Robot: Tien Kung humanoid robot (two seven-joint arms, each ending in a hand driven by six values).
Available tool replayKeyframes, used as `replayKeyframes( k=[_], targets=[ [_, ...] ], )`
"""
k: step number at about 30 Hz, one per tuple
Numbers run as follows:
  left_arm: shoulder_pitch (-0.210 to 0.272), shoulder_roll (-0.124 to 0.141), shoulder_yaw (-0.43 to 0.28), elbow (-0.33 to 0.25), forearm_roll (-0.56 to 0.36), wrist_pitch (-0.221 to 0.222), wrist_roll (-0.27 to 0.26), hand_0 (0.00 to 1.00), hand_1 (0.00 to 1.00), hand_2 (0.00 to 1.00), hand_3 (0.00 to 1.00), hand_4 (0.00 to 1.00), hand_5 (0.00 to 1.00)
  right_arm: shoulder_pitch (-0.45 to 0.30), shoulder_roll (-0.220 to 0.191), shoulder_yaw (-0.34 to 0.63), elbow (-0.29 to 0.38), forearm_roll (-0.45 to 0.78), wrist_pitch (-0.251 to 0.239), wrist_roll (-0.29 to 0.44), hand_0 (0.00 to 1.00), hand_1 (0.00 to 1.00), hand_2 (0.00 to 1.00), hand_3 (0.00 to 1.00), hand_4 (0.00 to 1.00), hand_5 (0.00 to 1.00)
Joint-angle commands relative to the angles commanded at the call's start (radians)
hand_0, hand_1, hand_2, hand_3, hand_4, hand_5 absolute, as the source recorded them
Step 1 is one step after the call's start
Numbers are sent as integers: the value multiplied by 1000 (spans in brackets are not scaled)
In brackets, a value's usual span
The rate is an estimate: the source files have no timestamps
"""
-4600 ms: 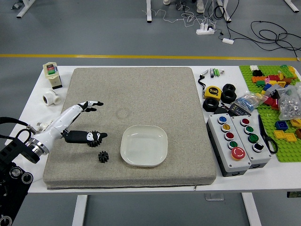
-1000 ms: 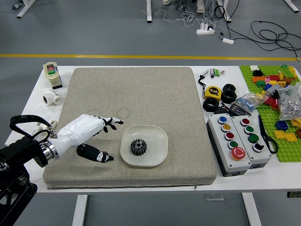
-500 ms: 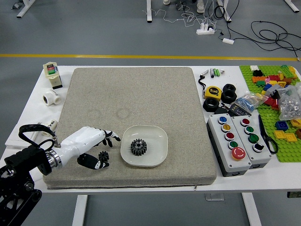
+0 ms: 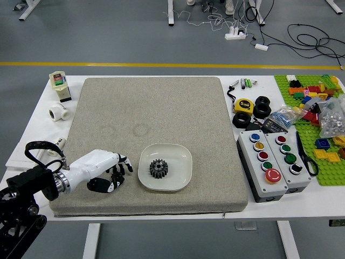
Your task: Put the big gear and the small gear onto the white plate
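- Gears, big and small: both read as light, stiff plastic, so they should take a firm pinch without denting; the toothed edges give purchase, though teeth could slip or catch.
- Left hand (image 4: 101, 166): low over the grey mat (image 4: 161, 116), its fingers curled inward around the small gear (image 4: 116, 175) in what looks like a grip; whether it has lifted cannot be told.
- White plate (image 4: 182, 177): to the right of that hand, near its fingertips but apart from them. Its smooth surface may let a dropped gear slide.
- Big gear (image 4: 159, 168): on the plate, right of the hand and out of its grasp. It needs no further handling; any regrip would best span opposite sides of the rim.
- Small gear: in the hand, between thumb and fingers, short of the plate. Best held by opposite teeth, squeezed gently, then set down right of the big one.
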Motion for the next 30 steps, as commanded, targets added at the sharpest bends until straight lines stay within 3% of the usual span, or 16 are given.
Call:
replayKeyframes(
  k=[1, 6, 7, 12, 13, 24, 25, 30],
  targets=[
    [0, 0, 0, -2, 0, -2, 0, 324, 440, 498, 604, 326, 2, 0, 0, 0, 0, -1, 0, 0, 597, 606, 692, 557, 752, 677],
    [2, 1, 0, -10, 0, -5, 0, 324, 440, 498, 604, 326, 2, -2, 1, 1, 0, -2, 0, -1, 597, 606, 692, 557, 752, 677],
    [3, 1, 0, -10, 0, -5, 0, 313, 426, 484, 597, 193, 2, -2, 1, 1, 0, -3, 0, -1, 597, 606, 692, 557, 751, 677],
    [1, 1, -1, -13, 0, 18, 6, 313, 426, 484, 597, 193, 2, -5, 1, 1, 0, -3, 0, -1, 597, 606, 692, 557, 751, 677],
    [0, 1, -1, -13, 0, 28, 8, 307, 418, 477, 597, 131, 2, -6, 1, 1, 0, -3, 0, -1, 597, 606, 692, 557, 751, 677],
    [7, 6, -18, -57, 0, 59, 15, 312, 421, 490, 606, 133, 2, -10, 1, 0, 0, -4, -1, -1, 597, 606, 692, 558, 751, 677],
    [10, 7, -23, -71, 0, 56, 12, 381, 540, 662, 761, 493, 2, -11, 1, 2, 0, -6, -1, -1, 597, 606, 692, 558, 750, 678],
    [14, 17, -24, -105, 0, 3, -3, 381, 540, 662, 761, 493, 2, -12, 1, 2, 0, -9, 0, -2, 597, 606, 692, 558, 750, 678]
  ],
)
